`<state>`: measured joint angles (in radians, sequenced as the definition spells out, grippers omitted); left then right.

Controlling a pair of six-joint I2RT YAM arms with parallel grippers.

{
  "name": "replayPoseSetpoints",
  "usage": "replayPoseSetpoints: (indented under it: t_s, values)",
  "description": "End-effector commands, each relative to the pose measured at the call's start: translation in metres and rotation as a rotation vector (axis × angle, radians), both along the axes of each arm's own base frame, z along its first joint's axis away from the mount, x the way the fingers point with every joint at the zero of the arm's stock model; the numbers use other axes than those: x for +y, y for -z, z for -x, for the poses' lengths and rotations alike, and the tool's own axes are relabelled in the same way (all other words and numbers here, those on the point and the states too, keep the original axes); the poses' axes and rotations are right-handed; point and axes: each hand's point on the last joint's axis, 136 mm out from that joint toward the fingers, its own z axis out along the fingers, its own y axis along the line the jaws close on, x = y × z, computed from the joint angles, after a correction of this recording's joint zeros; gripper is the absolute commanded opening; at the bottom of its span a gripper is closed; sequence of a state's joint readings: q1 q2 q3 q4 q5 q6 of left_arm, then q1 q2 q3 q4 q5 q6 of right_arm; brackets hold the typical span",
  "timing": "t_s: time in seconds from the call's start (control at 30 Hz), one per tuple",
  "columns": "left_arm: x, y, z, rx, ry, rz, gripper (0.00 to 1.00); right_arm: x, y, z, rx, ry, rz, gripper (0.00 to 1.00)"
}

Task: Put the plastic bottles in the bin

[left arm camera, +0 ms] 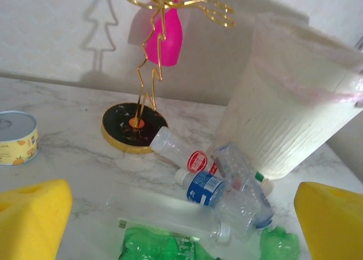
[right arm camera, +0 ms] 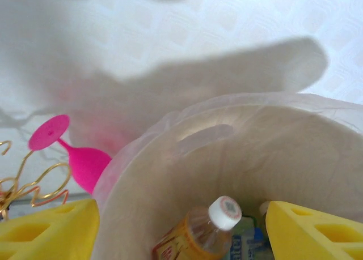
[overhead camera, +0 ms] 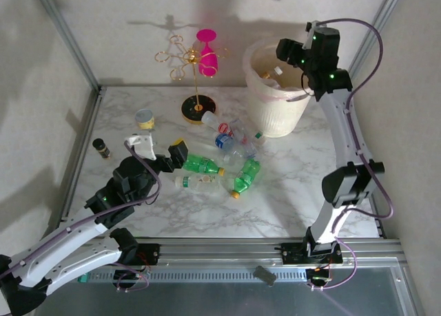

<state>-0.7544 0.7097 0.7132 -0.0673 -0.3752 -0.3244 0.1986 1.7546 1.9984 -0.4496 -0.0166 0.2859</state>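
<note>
1. Left gripper (left arm camera: pixel 181 237) sits nearest, yellow pads (left arm camera: pixel 31 220) spread wide, nothing clasped. One green bottle (left arm camera: pixel 164 246) lies on the marble table (left arm camera: pixel 74 163) just beneath, between the pads.
2. More plastic bottles (overhead camera: pixel 231 140) lie heaped beyond it, clear with blue and red labels, near the foot of the bin (overhead camera: pixel 275 109).
3. Right gripper (right arm camera: pixel 181 237) hangs over the bin's mouth, jaws apart, released.
4. Amber bottle (right arm camera: pixel 193 240), white cap, lies inside the bin below the right pads, touching neither.
</note>
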Motion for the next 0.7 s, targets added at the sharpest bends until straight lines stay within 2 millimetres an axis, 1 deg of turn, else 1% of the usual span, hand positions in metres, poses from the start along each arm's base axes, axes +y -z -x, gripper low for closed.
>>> replayPoseSetpoints:
  t_s: [0.0,0.07,0.13,0.2,0.23,0.3,0.4,0.5,0.57,0.67]
  values:
    - [0.003,-0.017,0.009,0.026,0.017,0.092,1.0,0.032,-0.009,0.033,-0.053,-0.041,0.075,0.75]
    - [0.005,-0.016,0.013,0.058,0.017,0.145,1.0,0.05,-0.002,0.056,-0.055,-0.065,0.113,0.74]
    - [0.006,-0.008,0.017,0.116,0.013,0.203,1.0,0.068,0.008,0.083,-0.06,-0.089,0.145,0.72]
    - [-0.001,0.001,0.022,0.172,0.052,0.238,1.0,0.084,0.02,0.11,-0.057,-0.122,0.168,0.72]
    - [-0.004,0.007,0.024,0.196,0.064,0.25,1.0,0.088,0.027,0.122,-0.047,-0.132,0.165,0.72]
    - [0.0,0.019,0.025,0.23,0.039,0.269,1.0,0.096,0.045,0.142,-0.01,-0.166,0.128,0.71]
    - [0.01,0.038,0.024,0.262,-0.029,0.276,1.0,0.093,0.076,0.164,0.083,-0.136,0.029,0.7]
    - [0.007,0.052,0.021,0.29,-0.041,0.283,1.0,0.086,0.106,0.182,0.183,-0.069,-0.077,0.7]
    - [0.002,0.059,0.018,0.313,-0.04,0.29,1.0,0.08,0.134,0.193,0.268,-0.017,-0.156,0.71]
    - [-0.005,0.069,0.017,0.359,-0.028,0.296,1.0,0.068,0.183,0.208,0.415,0.107,-0.292,0.7]
